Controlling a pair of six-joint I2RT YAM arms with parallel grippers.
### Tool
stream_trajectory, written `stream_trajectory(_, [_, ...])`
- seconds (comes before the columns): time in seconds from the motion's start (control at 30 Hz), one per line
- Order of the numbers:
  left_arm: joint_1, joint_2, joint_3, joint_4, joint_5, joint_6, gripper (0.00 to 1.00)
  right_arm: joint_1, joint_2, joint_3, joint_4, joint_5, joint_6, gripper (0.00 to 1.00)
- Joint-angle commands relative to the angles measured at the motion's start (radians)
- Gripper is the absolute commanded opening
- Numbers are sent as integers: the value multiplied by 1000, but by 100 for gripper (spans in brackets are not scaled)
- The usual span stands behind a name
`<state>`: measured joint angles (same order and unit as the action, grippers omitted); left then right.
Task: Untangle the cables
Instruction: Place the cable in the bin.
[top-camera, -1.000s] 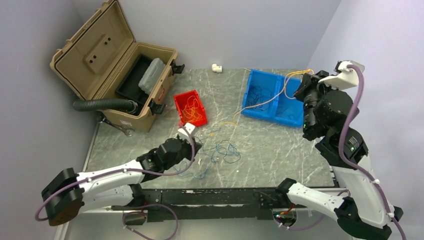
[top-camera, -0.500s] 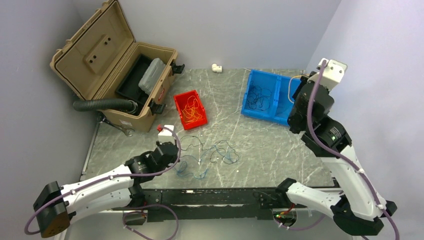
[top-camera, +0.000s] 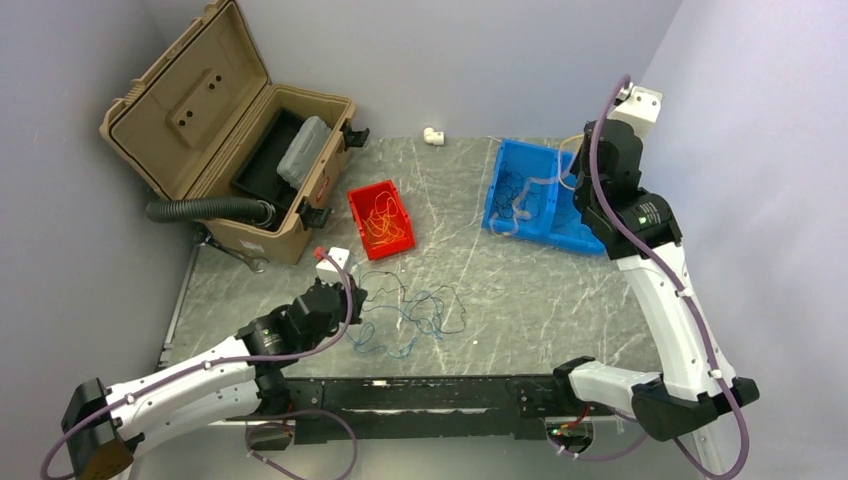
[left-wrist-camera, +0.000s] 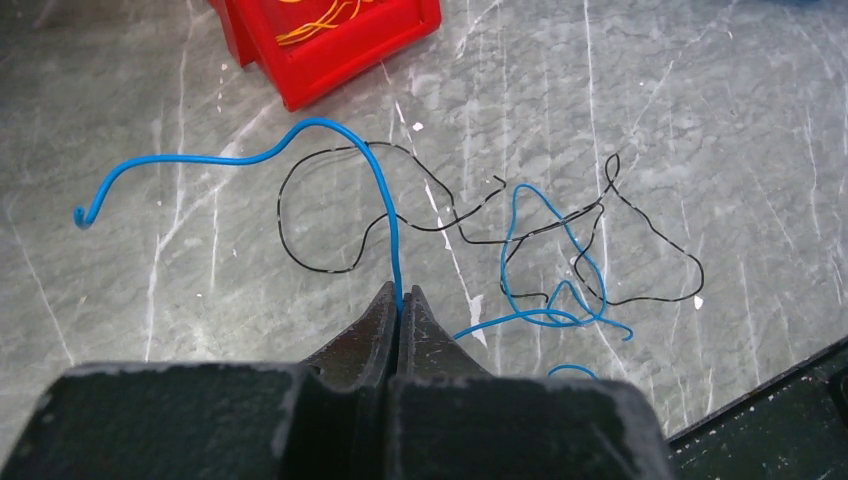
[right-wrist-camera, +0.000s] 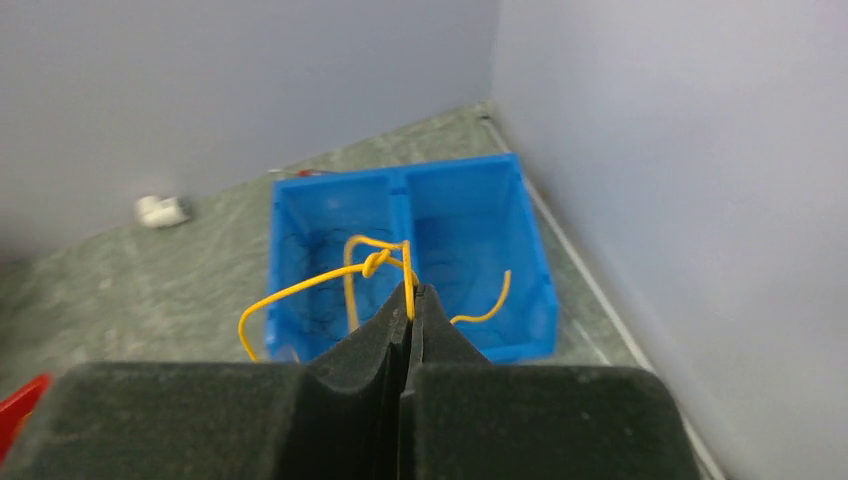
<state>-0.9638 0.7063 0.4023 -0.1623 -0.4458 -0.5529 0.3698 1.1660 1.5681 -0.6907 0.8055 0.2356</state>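
Observation:
A loose tangle of blue and dark cables (top-camera: 415, 315) lies on the marble table in front of my left gripper (top-camera: 348, 298). In the left wrist view my left gripper (left-wrist-camera: 400, 297) is shut on a blue cable (left-wrist-camera: 340, 130), which arcs up and off to the left. A black cable (left-wrist-camera: 300, 262) loops under it and joins more blue loops (left-wrist-camera: 560, 300) to the right. My right gripper (right-wrist-camera: 410, 292) is shut on an orange-yellow cable (right-wrist-camera: 300, 288) with a knot just past the tips. It hangs above the blue bin (right-wrist-camera: 400, 174).
A red bin (top-camera: 380, 218) holding orange cables sits mid-table. The blue bin (top-camera: 530, 195) at the back right holds dark cables. An open tan toolbox (top-camera: 230, 150) with a black ribbed hose (top-camera: 205, 208) stands at the back left. A white fitting (top-camera: 432, 135) lies by the back wall.
My right arm has come down a little over the blue bin with the orange-yellow cable. My left gripper has drawn back toward the near left with the blue cable.

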Motion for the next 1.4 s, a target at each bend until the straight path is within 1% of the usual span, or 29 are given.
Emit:
stream_trajectory(0.0, [0, -31, 33, -10, 21, 46, 0, -2, -4, 81, 40, -271, 18, 0])
stream_trajectory(0.13, [0, -27, 75, -91, -17, 39, 0, 3, 59, 179, 6, -471, 24, 0])
stream_trajectory(0.27, [0, -22, 99, -135, -25, 21, 0, 34, 118, 236, 29, -587, 25, 0])
stream_trajectory(0.37, [0, -29, 97, -157, -20, 0, 0, 68, 155, 270, 56, -622, 27, 0])
stream_trajectory(0.43, [0, -25, 103, -191, -35, -15, 0, 96, 162, 261, 120, -645, 28, 0])
stream_trajectory(0.53, [0, 10, 155, -315, -84, -63, 0, 155, 168, 238, 204, -659, 29, 0])
stream_trajectory(0.63, [0, 37, 201, -399, -116, -77, 0, 206, 201, 256, 241, -657, 14, 0])
stream_trajectory(0.73, [0, 20, 205, -420, -123, -83, 0, 237, 222, 242, 320, -713, 10, 0])
stream_trajectory(0.87, [0, -30, 178, -425, -130, -97, 0, 249, 254, 198, 439, -775, 36, 0])
stream_trajectory(1.1, [0, -56, 188, -506, -151, -127, 0, 269, 412, 260, 490, -799, 44, 0])
stream_trajectory(1.27, [0, -105, 173, -529, -155, -140, 0, 277, 513, 326, 479, -799, 42, 0])
stream_trajectory(1.37, [0, -130, 170, -533, -149, -143, 0, 277, 553, 337, 482, -799, 43, 0])
